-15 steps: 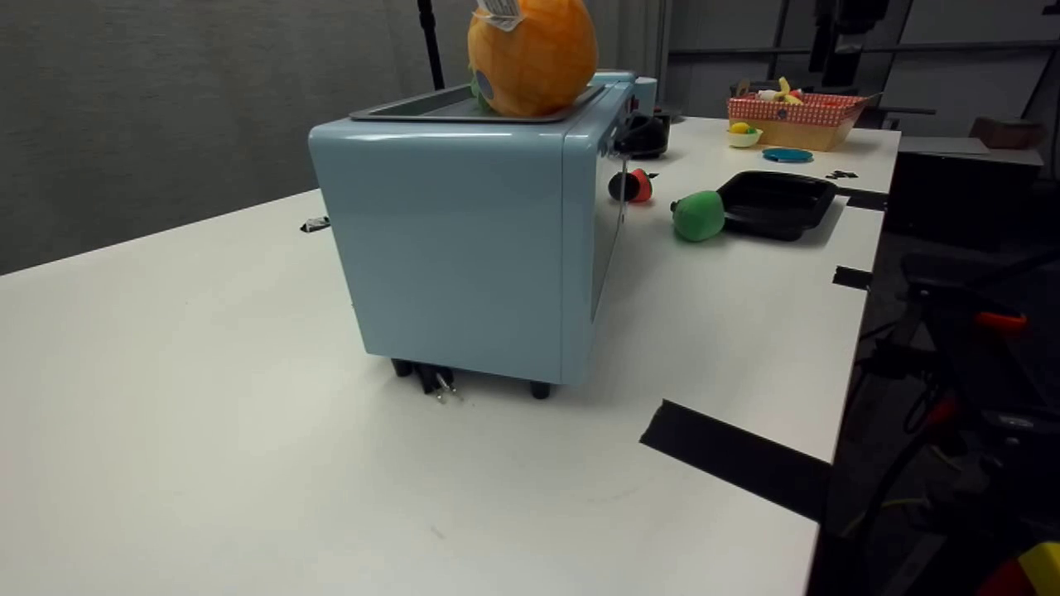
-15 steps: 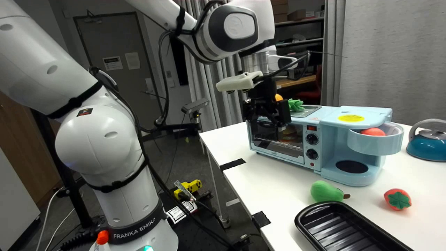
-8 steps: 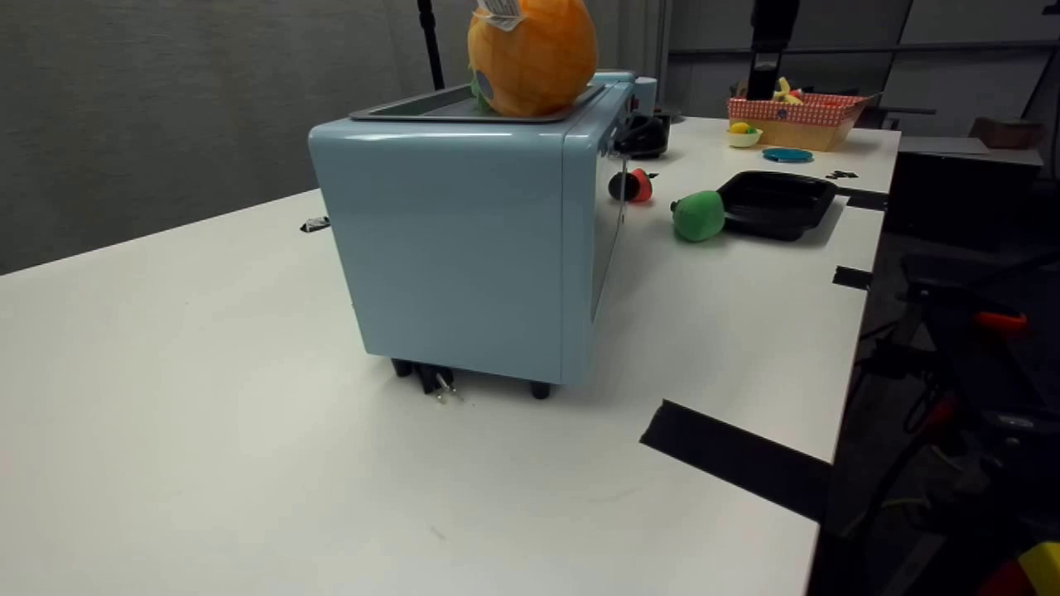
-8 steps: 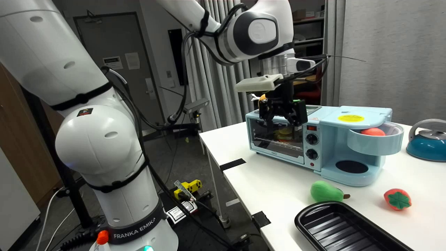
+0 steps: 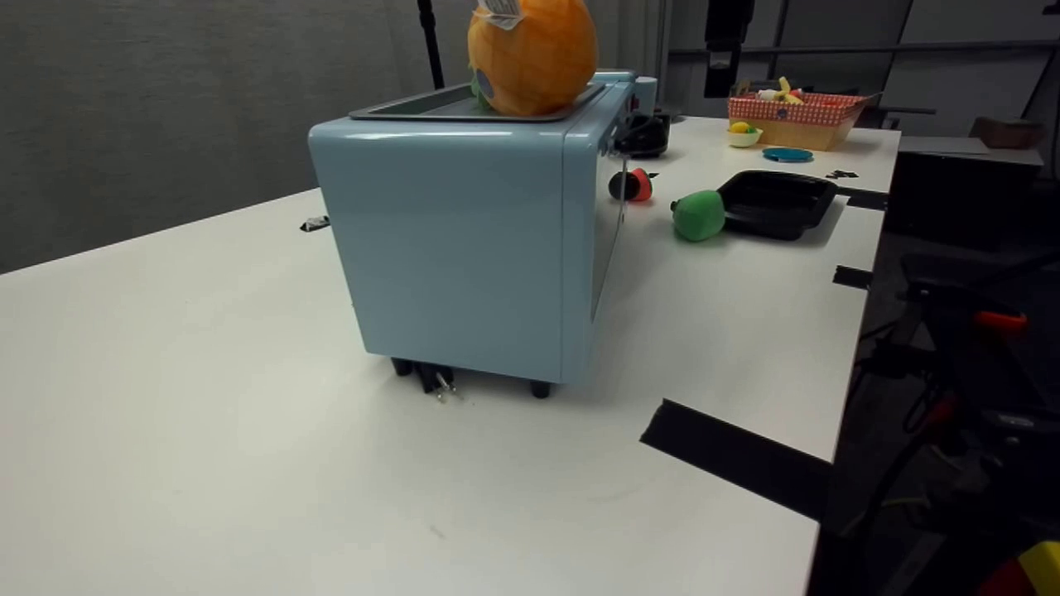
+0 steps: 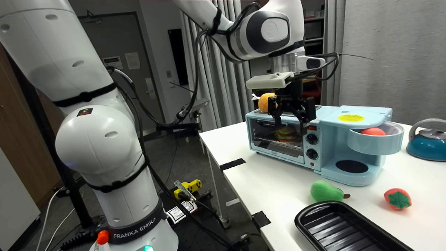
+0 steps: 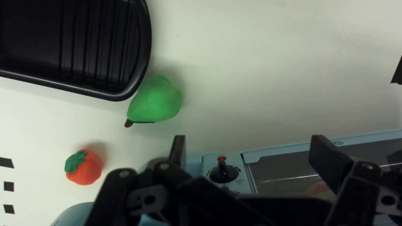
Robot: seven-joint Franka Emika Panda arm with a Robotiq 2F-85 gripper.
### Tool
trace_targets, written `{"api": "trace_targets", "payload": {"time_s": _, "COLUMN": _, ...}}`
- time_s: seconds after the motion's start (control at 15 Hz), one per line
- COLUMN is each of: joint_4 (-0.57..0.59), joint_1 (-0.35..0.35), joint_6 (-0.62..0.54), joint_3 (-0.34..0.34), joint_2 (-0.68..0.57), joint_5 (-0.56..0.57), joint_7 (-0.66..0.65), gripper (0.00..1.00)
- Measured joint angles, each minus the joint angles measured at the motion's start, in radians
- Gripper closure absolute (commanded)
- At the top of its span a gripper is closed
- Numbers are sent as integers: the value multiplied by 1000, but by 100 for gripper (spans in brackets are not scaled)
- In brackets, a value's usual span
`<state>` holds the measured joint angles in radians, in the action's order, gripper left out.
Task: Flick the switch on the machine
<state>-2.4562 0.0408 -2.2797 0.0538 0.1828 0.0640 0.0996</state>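
The machine, a light blue boxy appliance, stands on the table in both exterior views (image 5: 455,240) (image 6: 329,146). Part of its front also shows in the wrist view (image 7: 282,149). Its control panel has a small red piece (image 6: 312,128) at the top, an upper knob (image 6: 312,139), a lower knob (image 6: 312,153) and a red spot (image 6: 312,164). The wrist view shows the lower knob (image 7: 223,174); the upper one is mostly hidden by a finger. My gripper (image 6: 291,122) is open and empty, pointing down in front of the oven door's upper right. The wrist view shows its fingers (image 7: 249,149) wide apart.
A green pear (image 6: 325,191), a red strawberry (image 6: 397,199) and a black pan (image 6: 348,226) lie in front of the machine. An orange plush (image 5: 534,58) sits on its top tray. A blue kettle (image 6: 427,146) stands beside it. A basket (image 5: 795,124) is farther off.
My arm and open gripper have moved along the machine's front, from the oven door toward the knobs, and closer to the machine. The things on the table have not moved.
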Motion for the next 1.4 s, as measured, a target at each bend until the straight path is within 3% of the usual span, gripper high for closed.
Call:
{"api": "trace_targets", "payload": {"time_s": 0.73, "joint_4": 14, "joint_1": 1, "joint_6": -38, "joint_3": 3, "joint_2": -35, "joint_5": -5, "joint_7": -4, "gripper": 0}}
{"api": "trace_targets", "payload": {"time_s": 0.8, "joint_4": 26, "joint_1": 1, "joint_6": -51, "joint_3": 4, "joint_2": -53, "joint_5": -8, "joint_7": -4, "gripper": 7}}
{"api": "trace_targets", "payload": {"time_s": 0.87, "joint_4": 40, "joint_1": 1, "joint_6": -59, "joint_3": 6, "joint_2": -71, "joint_5": -13, "joint_7": -4, "gripper": 26}}
{"api": "trace_targets", "payload": {"time_s": 1.4, "joint_4": 140, "joint_1": 1, "joint_6": -61, "joint_3": 8, "joint_2": -154, "joint_5": -34, "joint_7": 32, "gripper": 87}}
